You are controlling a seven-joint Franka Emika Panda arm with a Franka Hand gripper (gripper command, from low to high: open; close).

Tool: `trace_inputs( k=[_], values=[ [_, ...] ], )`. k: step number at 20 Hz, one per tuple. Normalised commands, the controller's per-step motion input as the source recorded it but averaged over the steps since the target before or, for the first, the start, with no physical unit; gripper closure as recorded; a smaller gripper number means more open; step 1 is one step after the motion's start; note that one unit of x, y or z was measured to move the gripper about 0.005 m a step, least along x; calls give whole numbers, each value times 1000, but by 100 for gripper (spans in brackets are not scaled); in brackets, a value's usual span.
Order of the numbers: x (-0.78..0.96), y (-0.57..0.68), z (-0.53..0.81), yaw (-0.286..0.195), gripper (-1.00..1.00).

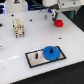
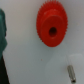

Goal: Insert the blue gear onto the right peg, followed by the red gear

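Note:
The blue gear (image 1: 48,52) lies flat on the black-framed pale plate (image 1: 31,61), on the side toward the exterior view's right. The right peg sticks up through its hub. The shorter dark pin (image 1: 37,55) stands free beside it. The red gear (image 1: 59,22) lies on the white table further back. It fills the wrist view (image 2: 51,29) with its centre hole showing. My gripper (image 1: 51,15) hangs just above and behind the red gear, not touching it. Its two dark fingers look spread apart and empty.
A pale blocky fixture (image 1: 18,27) stands at the exterior view's left. A small metal pin (image 2: 70,72) lies on the table near the red gear. A blurred teal object (image 2: 2,35) sits at the wrist view's edge. Dark clutter lines the back.

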Motion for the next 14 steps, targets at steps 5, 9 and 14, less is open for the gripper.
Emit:
trace_inputs(
  k=[5,9,14],
  values=[
    [-320,-46,-431,0,-100],
    [-445,-191,-331,0,-100],
    [-282,-177,-86,0,100]
  ],
)
